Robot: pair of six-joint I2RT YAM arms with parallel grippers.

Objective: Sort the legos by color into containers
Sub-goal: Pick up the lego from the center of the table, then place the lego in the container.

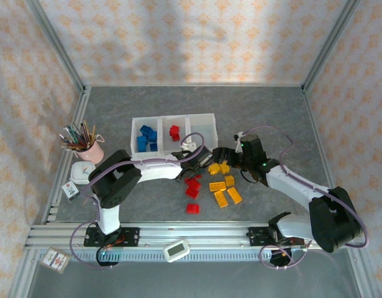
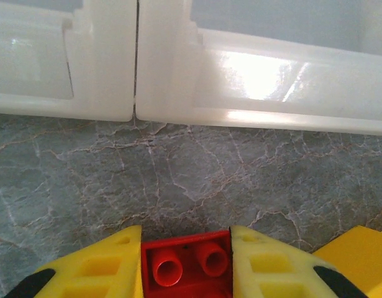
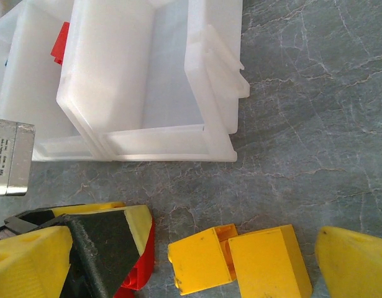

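My left gripper (image 2: 186, 248) is shut on a red lego (image 2: 186, 267), hollow underside toward the camera, low over the grey table just in front of the containers (image 2: 135, 93). From above, the three joined white containers (image 1: 172, 118) hold blue legos (image 1: 146, 138) on the left and a red lego (image 1: 174, 131) in the middle. My right gripper (image 3: 191, 248) stands open, straddling two yellow legos (image 3: 200, 257) and the left gripper (image 3: 116, 242) with its red lego (image 3: 138, 273). More yellow legos (image 1: 225, 191) and red legos (image 1: 192, 189) lie loose on the table.
A pink cup of pencils (image 1: 88, 149) stands at the left, with small white items (image 1: 82, 171) beside it. The two arms' tips (image 1: 212, 160) sit very close together. A metal rail (image 1: 178, 236) with a small white device (image 1: 176, 250) runs along the near edge.
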